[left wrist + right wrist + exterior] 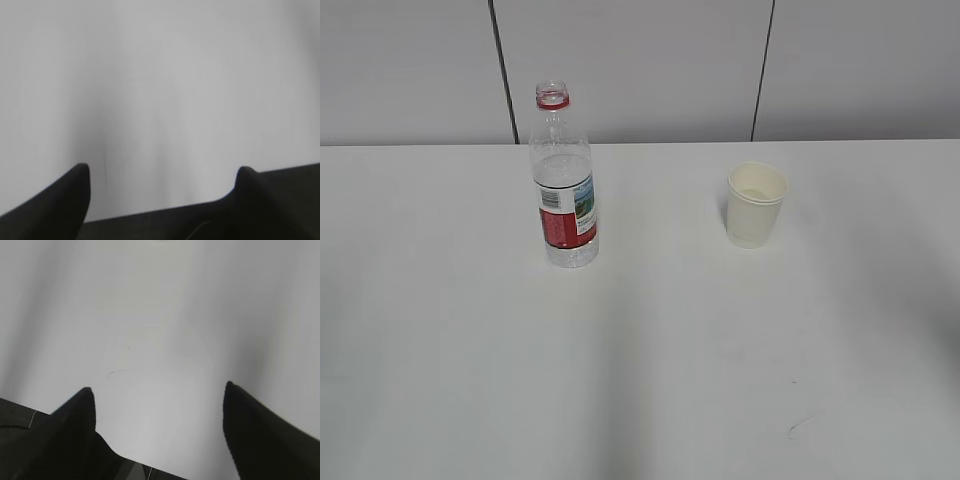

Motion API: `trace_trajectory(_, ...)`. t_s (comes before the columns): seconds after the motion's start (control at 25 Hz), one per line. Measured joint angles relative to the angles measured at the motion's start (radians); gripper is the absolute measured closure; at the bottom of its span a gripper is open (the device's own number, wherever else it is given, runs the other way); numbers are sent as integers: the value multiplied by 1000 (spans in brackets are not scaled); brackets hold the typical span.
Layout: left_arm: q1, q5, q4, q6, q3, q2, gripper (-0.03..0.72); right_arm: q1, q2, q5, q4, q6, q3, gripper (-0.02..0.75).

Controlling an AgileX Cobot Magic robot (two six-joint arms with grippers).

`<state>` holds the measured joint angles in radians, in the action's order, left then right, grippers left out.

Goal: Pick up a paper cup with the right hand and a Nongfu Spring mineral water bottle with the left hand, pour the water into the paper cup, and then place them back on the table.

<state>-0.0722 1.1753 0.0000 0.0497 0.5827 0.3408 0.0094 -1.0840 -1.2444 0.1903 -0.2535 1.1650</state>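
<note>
The Nongfu Spring mineral water bottle stands upright and uncapped on the white table, left of centre, with water filling it up to its shoulder. The paper cup stands upright to its right, off-white, mouth up. Neither arm shows in the exterior view. In the left wrist view my left gripper is open over bare table, nothing between its black fingers. In the right wrist view my right gripper is open too, above bare table with nothing held. The bottle is out of both wrist views; the cup's base just shows at the top edge of the right one.
A small dark scuff mark lies on the table's near right; the same scuff mark shows ahead of the right gripper. A grey panelled wall rises behind the table's far edge.
</note>
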Motion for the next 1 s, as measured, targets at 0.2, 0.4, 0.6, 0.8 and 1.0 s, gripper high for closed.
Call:
trace_trajectory(0.2, 0, -97, 0, 0, -36, -62, 160, 0, 51, -8, 30, 4, 0, 153)
trace_trajectory(0.4, 0, -103, 0, 0, -38, -65, 162, 0, 110, -10, 60, 8, -22, 153)
trace_trajectory(0.6, 0, -104, 0, 0, -38, -65, 166, 0, 177, -10, 72, 8, -90, 153)
trace_trajectory(0.8, 0, -106, 0, 0, -38, -65, 166, 0, 260, -10, 72, 10, -184, 153)
trace_trajectory(1.0, 0, -108, 0, 0, -38, -65, 166, 0, 344, -11, 55, 12, -302, 153)
